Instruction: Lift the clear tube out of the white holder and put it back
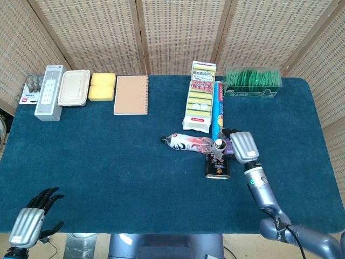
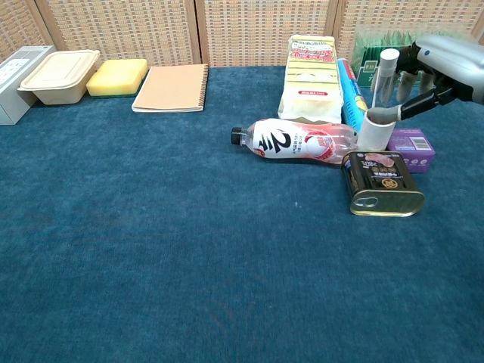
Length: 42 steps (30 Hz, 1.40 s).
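1. Fingers of my right hand [image 2: 439, 64] reach in from the right toward the clear tube [image 2: 384, 79]; they look closed around its upper part, just under the white cap, though the chest view does not show the contact plainly.
2. My clear tube stands upright with its lower end in the white holder [image 2: 376, 130], which sits on the worktop [image 2: 189, 242] between the lying bottle [image 2: 299, 141] and the purple box [image 2: 412, 141], just behind the tin [image 2: 382, 182].
3. Its long axis runs vertically, so I judge the coming move to be straight along that axis, with no sideways lean against the holder's rim.
4. My right hand is right beside the tube; my left hand [image 1: 27, 224] hangs well apart at the near left edge, fingers spread and holding nothing, so the right one does this job.
5. Whether the tube's foot is fully seated I cannot tell.
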Each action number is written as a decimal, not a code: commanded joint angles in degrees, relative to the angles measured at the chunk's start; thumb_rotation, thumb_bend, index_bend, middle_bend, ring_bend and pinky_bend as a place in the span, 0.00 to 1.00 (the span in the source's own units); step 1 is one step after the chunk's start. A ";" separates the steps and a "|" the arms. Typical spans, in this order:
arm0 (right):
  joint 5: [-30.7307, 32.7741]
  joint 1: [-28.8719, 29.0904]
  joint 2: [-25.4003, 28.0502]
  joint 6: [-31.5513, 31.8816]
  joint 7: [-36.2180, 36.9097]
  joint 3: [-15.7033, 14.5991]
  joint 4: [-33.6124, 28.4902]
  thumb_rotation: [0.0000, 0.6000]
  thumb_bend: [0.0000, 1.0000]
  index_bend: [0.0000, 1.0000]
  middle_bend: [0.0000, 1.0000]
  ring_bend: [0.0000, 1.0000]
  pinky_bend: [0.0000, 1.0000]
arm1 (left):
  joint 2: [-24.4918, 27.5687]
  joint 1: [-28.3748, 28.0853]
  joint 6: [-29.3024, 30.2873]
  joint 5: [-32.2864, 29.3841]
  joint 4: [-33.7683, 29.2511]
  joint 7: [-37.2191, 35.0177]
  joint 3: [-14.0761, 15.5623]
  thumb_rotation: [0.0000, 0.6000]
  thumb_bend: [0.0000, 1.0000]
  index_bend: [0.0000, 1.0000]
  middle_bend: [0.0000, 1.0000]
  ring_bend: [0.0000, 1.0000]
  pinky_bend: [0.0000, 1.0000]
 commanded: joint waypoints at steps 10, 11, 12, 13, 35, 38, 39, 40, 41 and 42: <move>0.27 0.29 -0.04 0.94 -1.51 -0.05 -1.06 0.70 0.30 0.47 0.53 0.54 0.59 | 0.08 0.03 0.18 0.08 0.31 -0.48 0.03 1.00 0.18 0.24 0.15 0.12 0.22; 0.32 0.31 -0.12 0.99 -1.59 -0.06 -1.04 0.70 0.30 0.47 0.53 0.54 0.59 | 0.08 0.02 0.17 0.08 0.32 -0.52 0.02 1.00 0.18 0.24 0.15 0.12 0.22; 0.37 0.34 -0.22 1.06 -1.65 -0.05 -1.02 0.70 0.30 0.48 0.54 0.55 0.59 | 0.09 0.01 0.17 0.07 0.33 -0.57 0.01 1.00 0.18 0.24 0.15 0.12 0.22; 0.44 0.37 -0.33 1.11 -1.69 -0.03 -0.99 0.70 0.30 0.48 0.54 0.55 0.59 | 0.09 -0.01 0.14 0.05 0.34 -0.59 0.00 1.00 0.18 0.24 0.15 0.12 0.22; 2.23 1.06 -0.64 1.23 -4.25 0.25 -1.45 0.91 0.31 0.52 0.58 0.58 0.60 | 0.03 -0.08 -0.20 -0.42 0.44 -0.94 -0.10 1.00 0.18 0.24 0.15 0.12 0.22; 2.33 1.08 -0.48 1.36 -4.42 0.30 -1.70 0.95 0.32 0.53 0.58 0.58 0.60 | 0.06 -0.08 -0.15 -0.34 0.46 -0.98 -0.06 1.00 0.18 0.23 0.15 0.12 0.22; 2.34 1.07 -0.45 1.44 -4.51 0.30 -1.78 0.98 0.32 0.53 0.58 0.58 0.60 | 0.06 -0.07 -0.14 -0.33 0.46 -0.99 -0.05 1.00 0.18 0.23 0.15 0.12 0.22; 2.35 1.04 -0.41 1.53 -4.59 0.28 -1.87 0.99 0.32 0.53 0.59 0.59 0.60 | 0.06 -0.06 -0.12 -0.33 0.48 -1.01 -0.05 1.00 0.18 0.23 0.15 0.12 0.22; 2.38 1.03 -0.40 1.60 -4.64 0.27 -1.92 0.99 0.32 0.53 0.59 0.59 0.60 | 0.05 -0.05 -0.09 -0.31 0.50 -1.02 -0.05 1.00 0.18 0.24 0.15 0.12 0.22; 2.39 1.02 -0.42 1.70 -4.72 0.27 -1.95 1.00 0.33 0.54 0.59 0.59 0.60 | 0.05 -0.05 -0.06 -0.29 0.48 -1.04 -0.06 1.00 0.18 0.24 0.15 0.12 0.22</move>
